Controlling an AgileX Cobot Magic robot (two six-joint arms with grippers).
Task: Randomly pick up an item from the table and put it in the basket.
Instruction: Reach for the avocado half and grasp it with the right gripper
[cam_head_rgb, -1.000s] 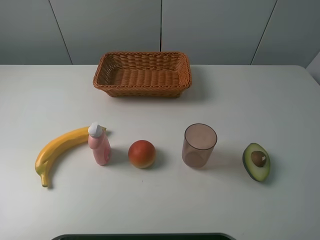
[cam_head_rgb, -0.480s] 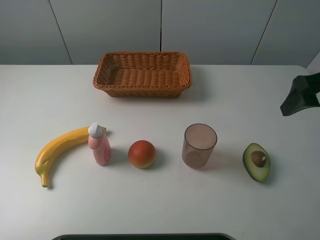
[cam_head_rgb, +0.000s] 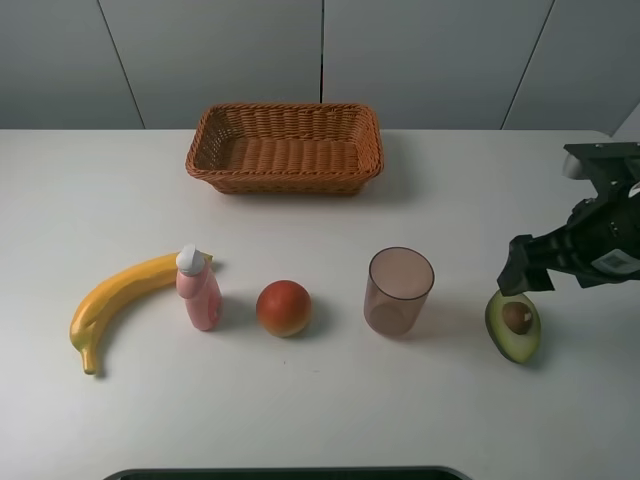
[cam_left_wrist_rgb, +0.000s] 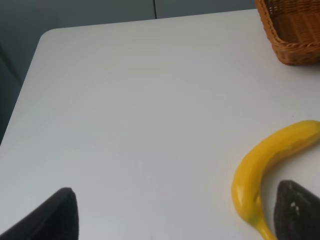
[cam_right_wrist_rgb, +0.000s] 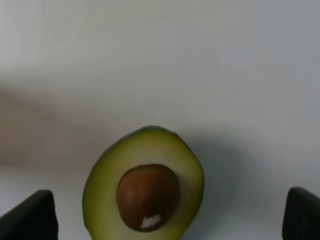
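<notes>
Left tool (cam_left_wrist_rgb: 172, 215), right tool (cam_head_rgb: 525, 270): jaws apart.

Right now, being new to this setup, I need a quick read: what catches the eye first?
The open right gripper hangs over the halved avocado at the table's right end. An empty wicker basket sits at the far middle; a yellow banana lies at the left end.

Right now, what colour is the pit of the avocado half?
Brown, with a small pale fleck; the pit shows best in the right wrist view.
</notes>
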